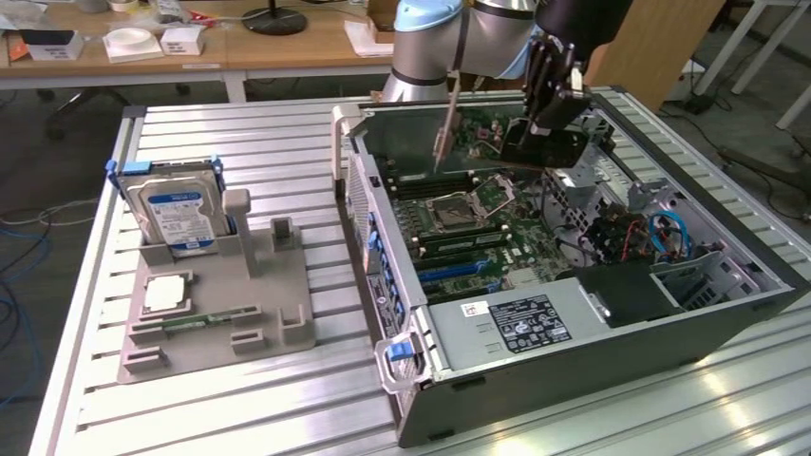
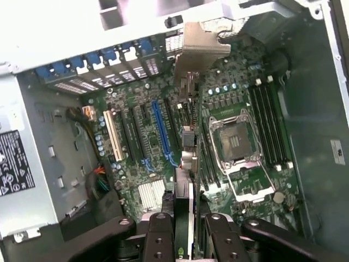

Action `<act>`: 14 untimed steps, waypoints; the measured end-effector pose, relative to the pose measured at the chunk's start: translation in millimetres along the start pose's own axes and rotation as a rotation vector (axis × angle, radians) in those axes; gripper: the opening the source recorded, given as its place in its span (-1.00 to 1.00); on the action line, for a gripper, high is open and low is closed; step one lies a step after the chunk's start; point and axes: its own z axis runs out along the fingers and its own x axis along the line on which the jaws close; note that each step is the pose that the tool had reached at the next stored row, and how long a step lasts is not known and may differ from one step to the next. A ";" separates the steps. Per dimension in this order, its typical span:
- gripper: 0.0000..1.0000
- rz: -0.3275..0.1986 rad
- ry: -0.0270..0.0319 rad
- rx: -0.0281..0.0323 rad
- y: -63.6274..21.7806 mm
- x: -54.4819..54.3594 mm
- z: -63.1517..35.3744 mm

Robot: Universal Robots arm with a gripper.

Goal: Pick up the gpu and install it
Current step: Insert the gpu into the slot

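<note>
— gpu (image 2: 185, 143), then? Picked up, or installed already?
— Picked up, by the look of it, not installed. Was pinched on both faces by the gripper (image 2: 187, 229), jaws drawn in narrow around the thin card and nothing else.
— Hung where?
— Hung edge-on inside the open computer case (image 1: 609, 366), above the motherboard (image 1: 514, 233), toward the far side in the exterior view. Ran alongside the blue slot (image 2: 161, 131), between that and the cpu socket (image 2: 237, 139). Could not tell for certain whether touching the board. Judged clear of it, going by how high the gripper sat.
— Which step, then?
— Carrying in and lining up over the slots, probably. Seating not done.
— Called for what, to seat?
— Called for the lower edge squared over one slot, the bracket end matched to a rear opening, then a straight, even press. Risked a tilt or a snag on neighbouring parts otherwise.
— Looked like what?
— Looked thin and flat, dark along the top edge, with a streak of green near the fingers and small grey parts midway. Ended in a pale metal bracket, bent at the tip, close by the blue-tabbed slot covers (image 2: 109, 54).
— Anything further out?
— Held a hard drive (image 1: 178, 204) upright in a grey fixture (image 1: 228, 280) at the exterior view's left, well apart from the case.
</note>
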 end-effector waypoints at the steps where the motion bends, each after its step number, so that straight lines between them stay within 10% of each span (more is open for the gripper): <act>1: -0.47 -0.014 0.0004 0.0001 0.0 0.0 0.0; 14: -0.47 -0.208 0.0048 0.0019 0.0 0.1 1.1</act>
